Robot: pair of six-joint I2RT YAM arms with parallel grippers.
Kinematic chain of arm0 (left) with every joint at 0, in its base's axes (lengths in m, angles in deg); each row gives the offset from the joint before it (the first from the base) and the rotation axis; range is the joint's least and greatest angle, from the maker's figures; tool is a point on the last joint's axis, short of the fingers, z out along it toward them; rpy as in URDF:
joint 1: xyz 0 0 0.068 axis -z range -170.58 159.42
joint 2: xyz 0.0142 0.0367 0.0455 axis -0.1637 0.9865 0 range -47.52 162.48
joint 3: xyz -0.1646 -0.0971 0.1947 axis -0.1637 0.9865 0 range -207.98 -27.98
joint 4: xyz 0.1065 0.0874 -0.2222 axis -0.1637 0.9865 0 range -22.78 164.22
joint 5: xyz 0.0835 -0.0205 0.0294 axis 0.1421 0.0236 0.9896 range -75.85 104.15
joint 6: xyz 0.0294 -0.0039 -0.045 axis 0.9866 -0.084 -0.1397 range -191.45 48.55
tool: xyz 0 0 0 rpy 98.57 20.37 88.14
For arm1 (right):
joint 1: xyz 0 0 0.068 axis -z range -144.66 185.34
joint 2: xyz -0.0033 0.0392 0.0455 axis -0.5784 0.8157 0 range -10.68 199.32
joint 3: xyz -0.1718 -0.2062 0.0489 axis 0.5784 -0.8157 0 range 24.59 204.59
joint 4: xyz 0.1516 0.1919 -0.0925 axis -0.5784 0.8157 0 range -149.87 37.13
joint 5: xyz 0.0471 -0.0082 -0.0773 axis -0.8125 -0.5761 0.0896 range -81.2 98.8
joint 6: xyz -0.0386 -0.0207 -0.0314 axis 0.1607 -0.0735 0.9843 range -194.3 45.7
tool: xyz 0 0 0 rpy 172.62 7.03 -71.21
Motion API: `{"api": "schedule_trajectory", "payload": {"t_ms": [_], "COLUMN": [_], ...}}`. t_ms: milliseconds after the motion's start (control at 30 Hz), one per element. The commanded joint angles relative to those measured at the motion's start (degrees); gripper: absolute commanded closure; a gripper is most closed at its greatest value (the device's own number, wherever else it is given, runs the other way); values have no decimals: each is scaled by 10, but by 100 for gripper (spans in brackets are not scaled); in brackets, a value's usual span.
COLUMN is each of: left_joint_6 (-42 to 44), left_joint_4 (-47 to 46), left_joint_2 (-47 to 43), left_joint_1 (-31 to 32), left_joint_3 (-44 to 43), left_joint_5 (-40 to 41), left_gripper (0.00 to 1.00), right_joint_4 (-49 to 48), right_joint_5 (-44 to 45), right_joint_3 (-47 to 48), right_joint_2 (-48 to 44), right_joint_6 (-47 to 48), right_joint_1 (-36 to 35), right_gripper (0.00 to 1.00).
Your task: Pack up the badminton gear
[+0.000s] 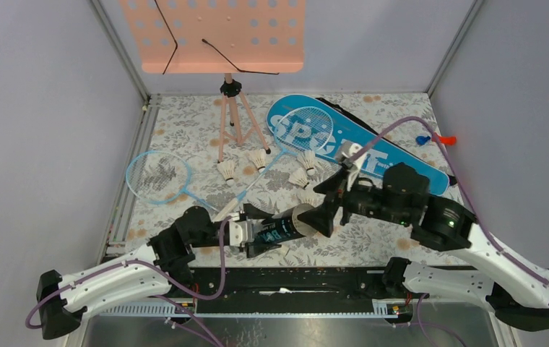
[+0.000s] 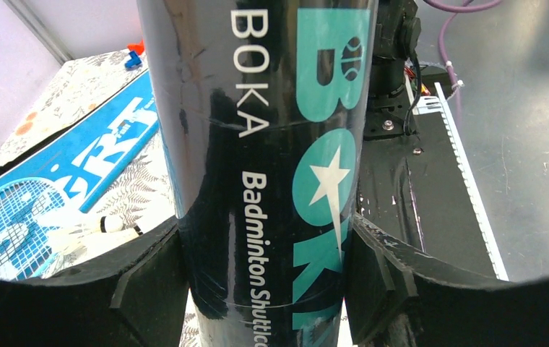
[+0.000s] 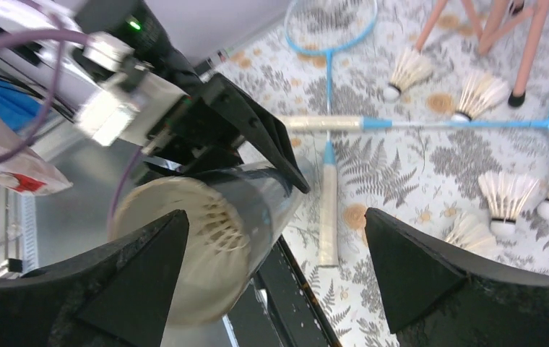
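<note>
**Left claw** (image 1: 261, 231): clenched on the black tube (image 1: 284, 227), one finger on each side of the barrel. The left wrist view shows both pads pressed to the tube (image 2: 257, 144) over its teal "BOKA" lettering.

**Tube:** is held roughly level by the near edge of the bench (image 1: 185, 123), open mouth pointing right. No shuttlecock sits in the mouth. The tube is clear of the bench.

**Right claw** (image 1: 327, 204): released, fingers spread wide, nothing between them. It stands at the tube's mouth, and the right wrist view shows one finger (image 3: 134, 282) just beside the rim.

**Rackets:**
- The first racket (image 1: 157, 177) lies beyond the tube and to its left.
- The second racket (image 1: 308, 124) lies beyond the tube, its head resting on the bag.
- The two cross near their handles, and one pale handle (image 3: 327, 210) ends just beside the tube's mouth.

**Bag:** the blue "SPORT" bag (image 1: 347, 123) lies flat, beyond the tube and to its right.

**Loose shuttlecocks:** five lie on the bench beyond the tube. Two (image 1: 227, 170) (image 1: 258, 159) are beside the second racket's shaft. Three (image 1: 308, 160) (image 1: 299, 177) (image 1: 306, 195) are near the bag's edge, the last of them nearest the tube's mouth.

**Music stand** (image 1: 225, 36): stands on its tripod well beyond the tube.
</note>
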Motion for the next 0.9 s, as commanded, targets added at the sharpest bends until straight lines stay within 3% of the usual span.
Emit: {"api": "schedule_trajectory", "payload": {"t_ms": [0,133,233,300,367,433,567,700,867], "left_joint_6": [-28,-37,-66,-104,-149,-181,-197,-208,-205], "left_joint_4": [-79,-93,-124,-156,-180,-182,-138,-104,-72], "left_joint_2": [-22,-34,-42,-51,-63,-77,-117,-162,-207], "left_joint_1": [2,2,2,2,2,2,2,2,2], "left_joint_3": [10,20,30,39,44,47,48,57,63], "left_joint_5": [34,49,93,164,290,373,428,435,411], "left_gripper": [83,83,83,83,83,83,82,81,81], "right_joint_4": [-6,-9,10,29,38,31,31,22,-20], "right_joint_5": [-20,4,92,178,253,266,201,13,-151], "right_joint_3": [58,74,73,63,42,21,17,4,-24], "right_joint_2": [-50,-89,-105,-104,-93,-73,0,80,221], "right_joint_6": [17,14,2,-4,-3,14,33,15,112], "right_joint_1": [0,0,0,0,0,0,27,158,258], "right_gripper": [0,0,0,0,0,0,0,0,1]}}
